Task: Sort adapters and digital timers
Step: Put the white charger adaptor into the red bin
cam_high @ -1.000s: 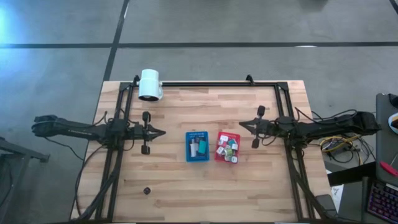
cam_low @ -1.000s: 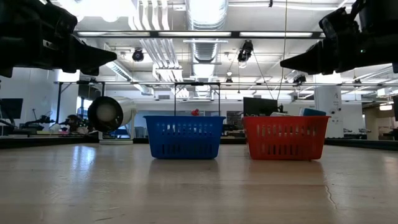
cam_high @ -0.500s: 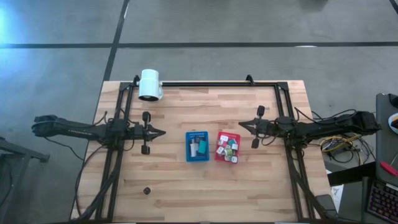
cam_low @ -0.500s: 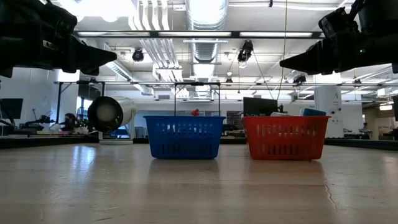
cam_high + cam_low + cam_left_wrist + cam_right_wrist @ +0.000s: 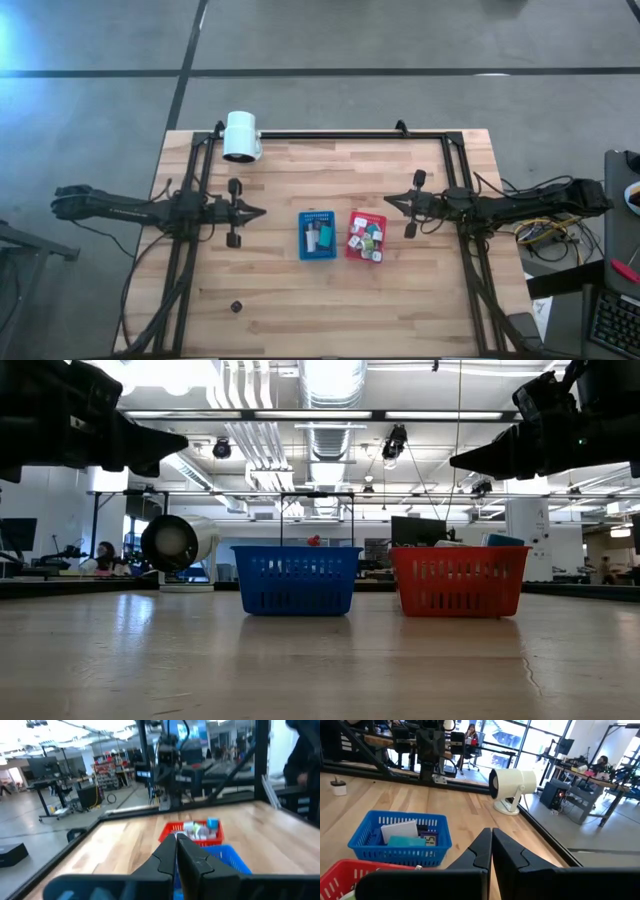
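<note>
On the left of the wooden table (image 5: 300, 300), the left gripper (image 5: 262, 212) hangs above the boards with its two fingers pressed together and nothing between them; it points toward the middle of the table. Behind it, at the far left edge, a large white cylinder (image 5: 241, 136) sits sideways on a stand.

Near the table's middle stands a blue basket (image 5: 317, 235). The digital timers (image 5: 320, 236) lie inside it: flat pieces in white, teal and dark grey, seen over the rim in the right wrist view (image 5: 400, 836). Just beside it, to the right, stands a red basket (image 5: 366, 236) holding the adapters (image 5: 366, 239), a heap of small white chunky pieces with dark marks. The two baskets sit close together but apart, as the low view shows, blue (image 5: 296, 580) and red (image 5: 459, 581).

Farther right, the right gripper (image 5: 390, 204) hovers above the table, clear of the red basket, its fingers closed tight and empty, pointing back toward the baskets. A small dark object (image 5: 237, 307) lies alone on the near left part of the table.
</note>
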`<state>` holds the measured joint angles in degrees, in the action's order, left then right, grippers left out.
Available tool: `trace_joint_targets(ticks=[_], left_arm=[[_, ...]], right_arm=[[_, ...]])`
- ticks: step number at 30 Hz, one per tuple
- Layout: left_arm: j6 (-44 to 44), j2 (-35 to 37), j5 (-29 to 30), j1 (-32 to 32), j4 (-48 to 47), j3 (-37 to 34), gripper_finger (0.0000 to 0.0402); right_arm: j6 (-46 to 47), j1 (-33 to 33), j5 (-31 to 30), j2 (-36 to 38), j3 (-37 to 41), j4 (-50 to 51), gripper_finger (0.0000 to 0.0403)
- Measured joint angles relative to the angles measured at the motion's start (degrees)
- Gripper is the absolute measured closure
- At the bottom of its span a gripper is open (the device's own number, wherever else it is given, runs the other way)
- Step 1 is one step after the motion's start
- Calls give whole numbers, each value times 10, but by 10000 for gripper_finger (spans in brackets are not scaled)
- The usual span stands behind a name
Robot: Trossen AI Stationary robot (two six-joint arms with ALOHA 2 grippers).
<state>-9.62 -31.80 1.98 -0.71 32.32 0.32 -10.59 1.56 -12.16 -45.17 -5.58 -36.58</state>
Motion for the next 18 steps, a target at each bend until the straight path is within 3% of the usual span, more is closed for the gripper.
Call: trace_joint_targets(ticks=[11,18], left_arm=[[23,2,17,0,-12,18,396],[20,2,22,0,-17,18,394]], right_arm=[[33,0,4,0,0,-3,394],[68,0,77,1,0,-11,394]])
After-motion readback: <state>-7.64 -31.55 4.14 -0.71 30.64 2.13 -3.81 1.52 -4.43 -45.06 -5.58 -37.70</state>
